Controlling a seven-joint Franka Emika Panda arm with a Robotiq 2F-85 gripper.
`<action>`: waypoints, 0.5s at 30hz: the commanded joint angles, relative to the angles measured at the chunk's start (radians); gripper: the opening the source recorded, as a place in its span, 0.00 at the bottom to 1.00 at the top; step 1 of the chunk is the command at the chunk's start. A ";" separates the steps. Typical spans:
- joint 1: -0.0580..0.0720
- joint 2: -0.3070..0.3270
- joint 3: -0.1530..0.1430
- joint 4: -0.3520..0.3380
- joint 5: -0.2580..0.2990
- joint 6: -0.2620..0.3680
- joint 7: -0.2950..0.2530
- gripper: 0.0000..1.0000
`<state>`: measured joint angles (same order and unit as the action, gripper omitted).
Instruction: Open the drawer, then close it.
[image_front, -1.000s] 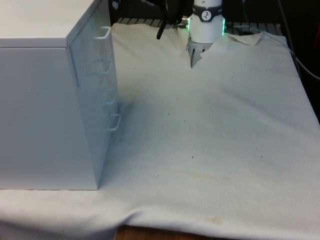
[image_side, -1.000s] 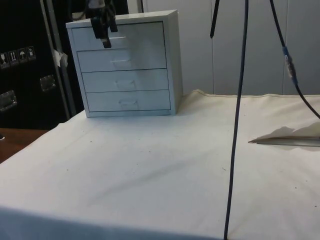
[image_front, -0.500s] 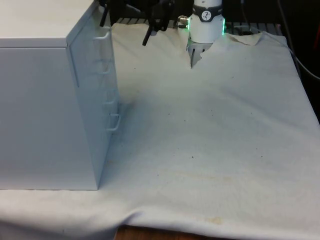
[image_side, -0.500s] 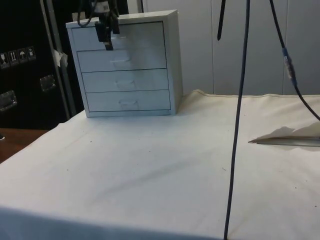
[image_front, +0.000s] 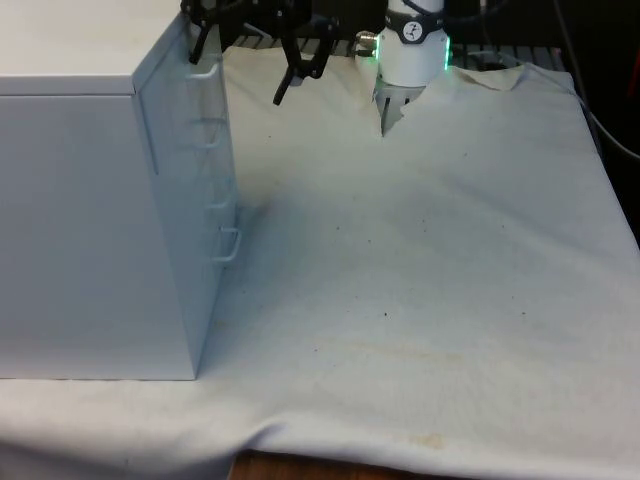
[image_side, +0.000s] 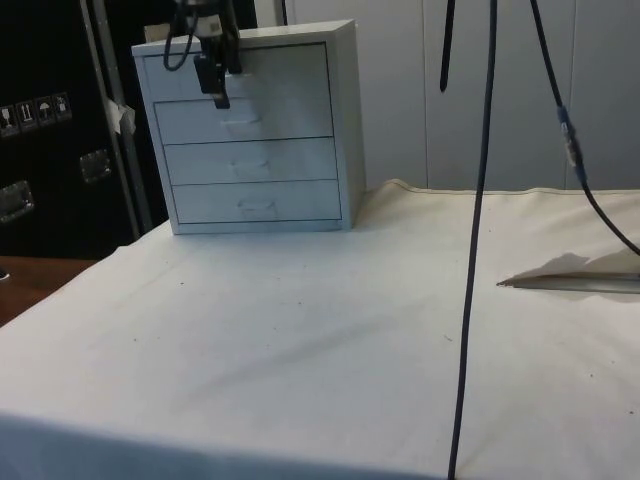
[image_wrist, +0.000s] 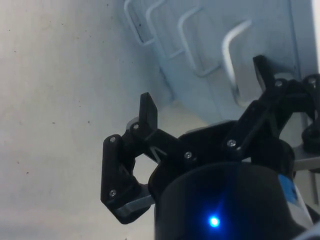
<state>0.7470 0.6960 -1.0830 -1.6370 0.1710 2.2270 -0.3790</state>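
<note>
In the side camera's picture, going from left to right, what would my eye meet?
Black pincer up at the top drawer's front, then the white chest of drawers with all four drawers shut, then a black cable hanging down over the white tablecloth.

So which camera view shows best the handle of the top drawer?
The wrist view: the top drawer's handle stands large and near, close to one finger. The front view gives it edge-on. In the side view the gripper partly covers it.
</note>
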 joint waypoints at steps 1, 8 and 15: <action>0.005 0.007 -0.007 -0.002 -0.009 0.013 0.006 1.00; 0.003 0.011 -0.001 0.000 -0.022 0.009 0.019 0.84; 0.008 0.025 -0.011 -0.003 -0.031 0.029 0.028 0.46</action>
<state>0.7490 0.7170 -1.0900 -1.6360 0.1440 2.2450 -0.3560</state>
